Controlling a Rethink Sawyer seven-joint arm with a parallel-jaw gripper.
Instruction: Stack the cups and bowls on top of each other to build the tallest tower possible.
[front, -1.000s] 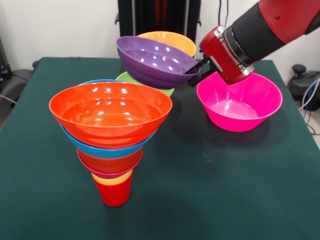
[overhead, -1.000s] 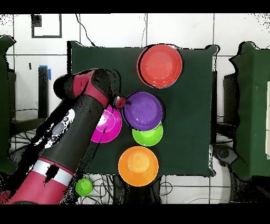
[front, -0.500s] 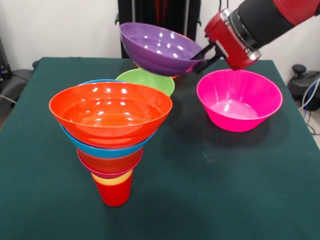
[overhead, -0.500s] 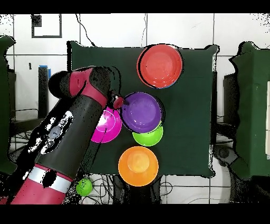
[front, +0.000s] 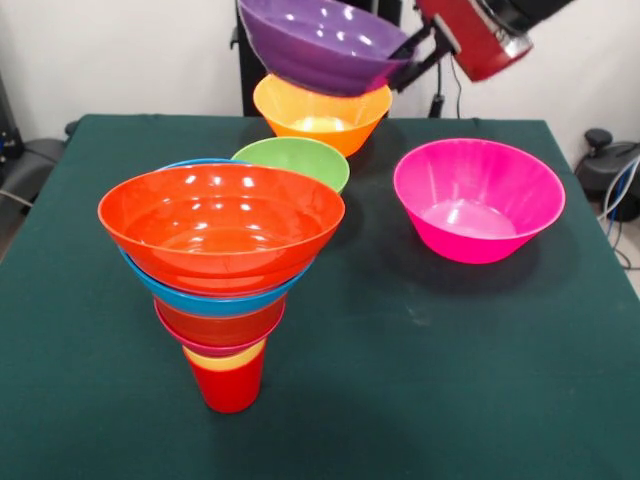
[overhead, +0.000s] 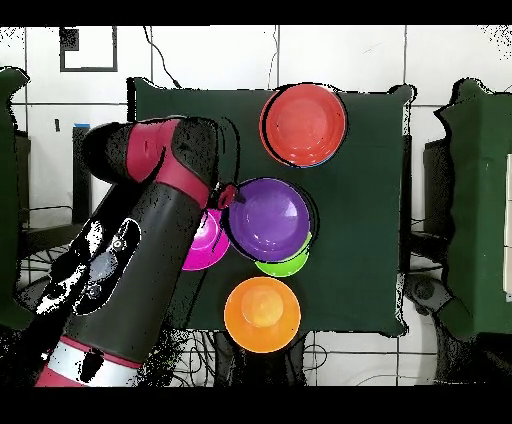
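Observation:
The tower (front: 222, 270) stands front left on the table: a red cup (front: 229, 387) as base, a yellow cup rim, then nested bowls widening up to an orange-red bowl (front: 220, 225) (overhead: 305, 125). My gripper (front: 408, 52) (overhead: 231, 195) is shut on the rim of a purple bowl (front: 318, 42) (overhead: 268, 215), held tilted high above the table. Below it sit a light orange bowl (front: 322, 112) (overhead: 262, 312) and a green bowl (front: 292, 160) (overhead: 287, 266). The overhead view shows only a sliver of the green bowl. A magenta-pink bowl (front: 478, 200) (overhead: 206, 240) rests to the right.
A dark green cloth covers the table (front: 450, 380) (overhead: 370, 200). In the overhead view my arm (overhead: 140, 270) hides the table's left part and half of the magenta-pink bowl. Cables and a black stand lie past the table's right edge (front: 612, 165).
The gripper has lifted the purple bowl well higher, uncovering the light orange bowl behind it. The tower and the other bowls have not moved.

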